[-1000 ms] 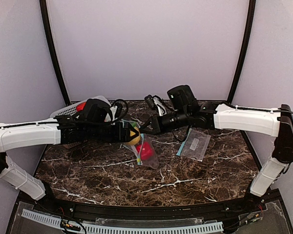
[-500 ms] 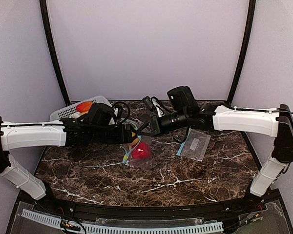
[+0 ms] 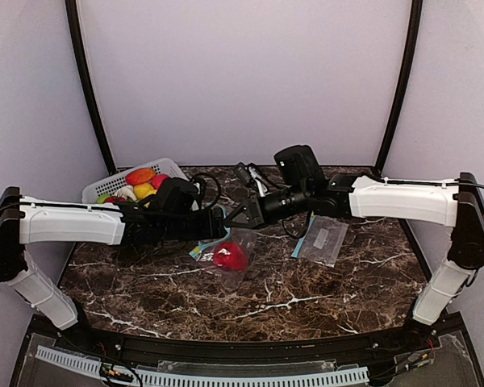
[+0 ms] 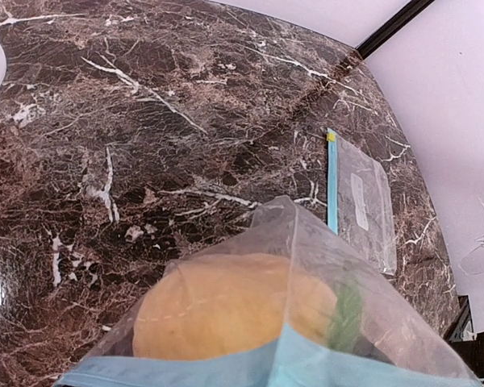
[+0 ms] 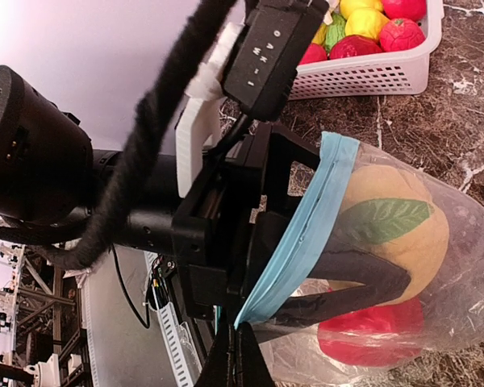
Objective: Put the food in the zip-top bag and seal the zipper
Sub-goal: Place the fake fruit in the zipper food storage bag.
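Note:
A clear zip-top bag (image 3: 244, 239) with a blue zipper strip (image 5: 300, 230) hangs open over the middle of the table. My right gripper (image 5: 240, 359) is shut on one end of that strip, also seen from above (image 3: 240, 216). My left gripper (image 3: 218, 227) reaches into the bag's mouth. Its black fingers (image 5: 363, 278) are shut on an orange toy fruit (image 5: 391, 234) with a green leaf, and the left wrist view shows that fruit (image 4: 226, 310) through the plastic. A red piece of food (image 3: 230, 256) lies lower in the bag.
A white lattice basket (image 3: 97, 190) at the back left holds more food (image 3: 141, 176) in red, yellow and green. A second, flat zip-top bag (image 3: 323, 238) lies right of centre, its blue edge towards the arms. The left arm's cable loops beside the basket.
My left arm has pushed right and lower, carrying the orange fruit into the bag's mouth. The bag has swung a little left. The basket, earlier hidden by the arm, now shows.

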